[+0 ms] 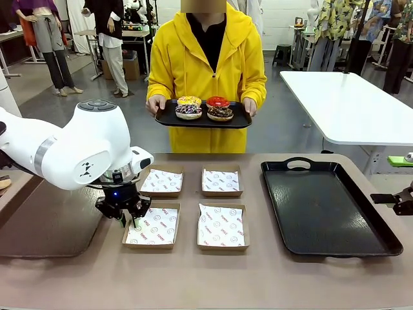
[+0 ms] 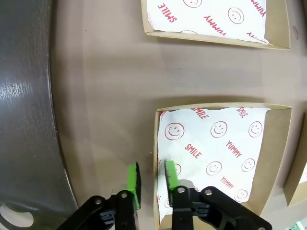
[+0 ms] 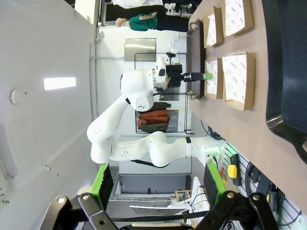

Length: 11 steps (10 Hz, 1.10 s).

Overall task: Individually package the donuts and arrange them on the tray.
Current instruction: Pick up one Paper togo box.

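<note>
The left end effector (image 2: 151,172) is down at the near-left box (image 2: 273,153), green pads (image 2: 135,184) narrowed astride its left wall, one outside over bare desk (image 2: 105,96), one inside over the paper liner. Whether they pinch the cardboard cannot be told. The right end effector (image 3: 157,179) hangs released at the desk's right edge, jaws wide, nothing between them. The brown boxes sit two by two mid-desk, with the near-right box (image 1: 240,227), far-left box (image 1: 161,193) and far-right box (image 1: 221,193), each holding a printed paper sheet. All four donuts (image 1: 188,110) are across the desk on a small black tray (image 1: 169,118) held level in the person's hands (image 1: 155,104). The yellow donut (image 1: 189,100) and red donut (image 1: 217,101) are behind, the sprinkled and the dark chocolate donut (image 1: 220,113) in front, all flat with rings up. To the right lies a large black tray (image 1: 322,213), handle toward the person. A bare strip of desk separates it from the boxes, and open desk runs along the near edge.
</note>
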Each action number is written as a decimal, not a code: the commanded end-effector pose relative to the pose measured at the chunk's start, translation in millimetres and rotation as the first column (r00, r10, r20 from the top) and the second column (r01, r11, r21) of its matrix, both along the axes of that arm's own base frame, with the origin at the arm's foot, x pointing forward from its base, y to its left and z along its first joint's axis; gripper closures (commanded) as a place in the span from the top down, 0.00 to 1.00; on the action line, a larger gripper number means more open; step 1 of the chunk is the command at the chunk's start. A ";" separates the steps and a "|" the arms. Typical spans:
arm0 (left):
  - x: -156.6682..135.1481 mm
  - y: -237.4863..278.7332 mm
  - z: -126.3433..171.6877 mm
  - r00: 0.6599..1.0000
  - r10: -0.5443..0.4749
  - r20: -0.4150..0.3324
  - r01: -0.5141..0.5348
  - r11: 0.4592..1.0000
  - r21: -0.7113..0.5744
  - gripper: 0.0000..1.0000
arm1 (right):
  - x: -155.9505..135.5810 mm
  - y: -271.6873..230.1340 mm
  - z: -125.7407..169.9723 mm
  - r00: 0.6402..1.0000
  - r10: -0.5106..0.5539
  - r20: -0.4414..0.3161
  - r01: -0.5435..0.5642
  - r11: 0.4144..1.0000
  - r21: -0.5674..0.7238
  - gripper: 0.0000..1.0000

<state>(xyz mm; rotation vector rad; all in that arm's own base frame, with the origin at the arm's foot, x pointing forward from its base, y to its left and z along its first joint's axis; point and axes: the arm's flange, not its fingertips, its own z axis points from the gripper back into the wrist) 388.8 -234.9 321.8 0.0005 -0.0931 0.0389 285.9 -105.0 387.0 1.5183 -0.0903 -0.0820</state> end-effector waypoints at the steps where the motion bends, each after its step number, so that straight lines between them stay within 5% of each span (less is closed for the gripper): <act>1: -1.3 2.7 1.6 1.000 -0.003 0.001 0.003 1.000 -0.029 0.00 | -0.2 -0.3 0.6 1.000 -0.001 0.006 0.000 1.000 0.014 1.00; 5: 1.6 5.5 16.3 1.000 -0.010 -0.008 0.010 0.999 -0.051 0.00 | -0.2 -0.3 0.6 1.000 -0.001 0.006 0.000 1.000 0.014 1.00; 6: 4.9 5.4 34.2 0.993 -0.043 -0.105 0.038 0.998 -0.054 0.00 | -0.2 -0.3 0.6 1.000 -0.001 0.006 0.000 1.000 0.014 1.00; 11: 53.6 19.8 155.1 0.987 -0.138 -0.078 0.140 0.990 0.011 0.00 | -0.2 -0.3 0.6 1.000 -0.001 0.006 0.000 1.000 0.014 1.00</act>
